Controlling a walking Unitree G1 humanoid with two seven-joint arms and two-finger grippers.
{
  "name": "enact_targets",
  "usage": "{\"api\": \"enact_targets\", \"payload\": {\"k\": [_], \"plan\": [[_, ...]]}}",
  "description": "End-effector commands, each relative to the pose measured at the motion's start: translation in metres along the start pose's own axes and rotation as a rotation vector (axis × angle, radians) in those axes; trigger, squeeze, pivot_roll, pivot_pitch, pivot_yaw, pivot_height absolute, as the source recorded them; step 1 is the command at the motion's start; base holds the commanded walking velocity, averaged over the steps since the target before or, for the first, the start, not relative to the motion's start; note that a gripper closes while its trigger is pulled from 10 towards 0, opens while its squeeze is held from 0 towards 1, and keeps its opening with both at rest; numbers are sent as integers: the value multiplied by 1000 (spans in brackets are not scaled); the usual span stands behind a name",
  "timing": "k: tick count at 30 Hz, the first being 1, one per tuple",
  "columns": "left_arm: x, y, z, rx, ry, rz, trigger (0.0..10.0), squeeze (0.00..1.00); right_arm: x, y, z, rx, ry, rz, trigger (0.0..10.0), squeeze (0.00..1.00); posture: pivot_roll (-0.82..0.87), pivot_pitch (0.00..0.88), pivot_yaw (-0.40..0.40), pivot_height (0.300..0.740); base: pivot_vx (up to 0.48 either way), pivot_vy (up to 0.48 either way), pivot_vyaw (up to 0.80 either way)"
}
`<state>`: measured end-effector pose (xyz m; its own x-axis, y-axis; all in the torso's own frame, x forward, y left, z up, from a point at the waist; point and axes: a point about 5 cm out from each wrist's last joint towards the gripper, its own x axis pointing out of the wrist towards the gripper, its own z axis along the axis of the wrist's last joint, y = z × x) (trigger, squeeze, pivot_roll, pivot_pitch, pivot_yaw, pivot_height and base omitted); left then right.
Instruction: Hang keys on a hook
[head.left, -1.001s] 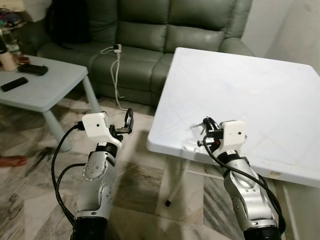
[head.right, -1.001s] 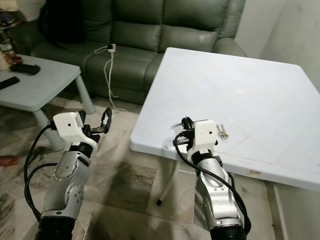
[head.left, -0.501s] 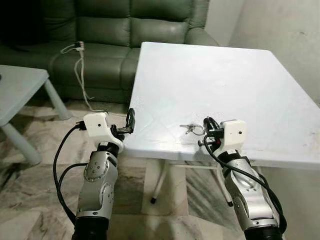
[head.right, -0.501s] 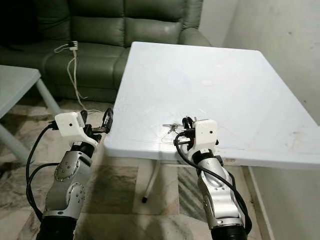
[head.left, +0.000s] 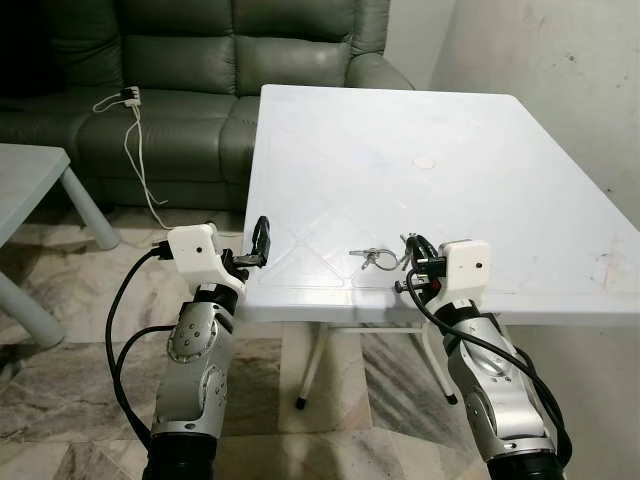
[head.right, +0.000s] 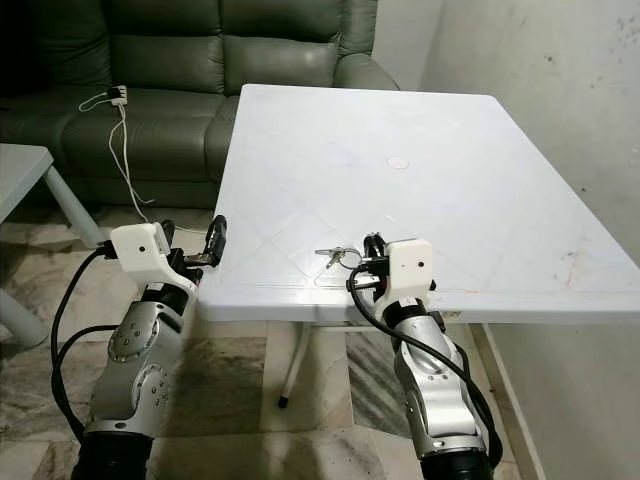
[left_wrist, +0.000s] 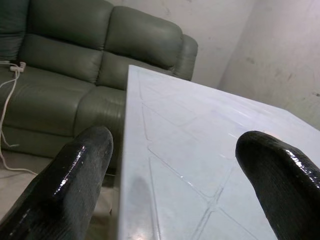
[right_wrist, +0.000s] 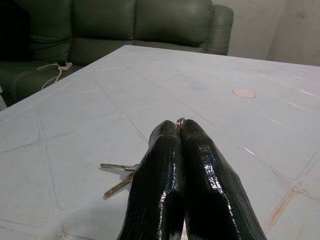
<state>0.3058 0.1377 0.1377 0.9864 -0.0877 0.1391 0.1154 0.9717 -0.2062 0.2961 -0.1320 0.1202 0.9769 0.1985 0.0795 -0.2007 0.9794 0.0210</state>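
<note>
- The keys (head.left: 375, 258) are hanging above the white table, their ring pinched between the right gripper's (right_wrist: 180, 126) closed fingers.
- The thin ring is risking slipping out if the grip is shallow.
- The left gripper (left_wrist: 170, 165) is hovering open beside the table; a green sofa (head.left: 200, 60) is standing behind, and no hook is appearing.

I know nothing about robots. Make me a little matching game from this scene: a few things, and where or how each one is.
Things:
1. small metal keys on a ring
2. left gripper
3. dark green leather sofa
4. white cable

States:
A. draped over the sofa's front
B. open, at the white plastic table's corner
C. behind the table
D. pinched by the right gripper

Pairs: 1-D, 2-B, 3-C, 4-A
</note>
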Motion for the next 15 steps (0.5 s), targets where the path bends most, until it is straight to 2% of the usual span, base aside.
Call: {"api": "enact_targets", "payload": {"k": [1, 6, 15], "plan": [[1, -5, 1, 16, -4, -25, 10000, 0, 0, -3, 3, -3, -6, -8, 10000, 0, -34, 0, -74, 740, 0, 0, -781], [0, -5, 1, 16, -4, -27, 10000, 0, -1, -3, 3, -2, -4, -8, 10000, 0, -35, 0, -75, 740, 0, 0, -781], [0, -5, 2, 6, -4, -28, 10000, 0, -2, -3, 2, -2, 1, -5, 10000, 0, -35, 0, -77, 740, 0, -459, -781]]}}
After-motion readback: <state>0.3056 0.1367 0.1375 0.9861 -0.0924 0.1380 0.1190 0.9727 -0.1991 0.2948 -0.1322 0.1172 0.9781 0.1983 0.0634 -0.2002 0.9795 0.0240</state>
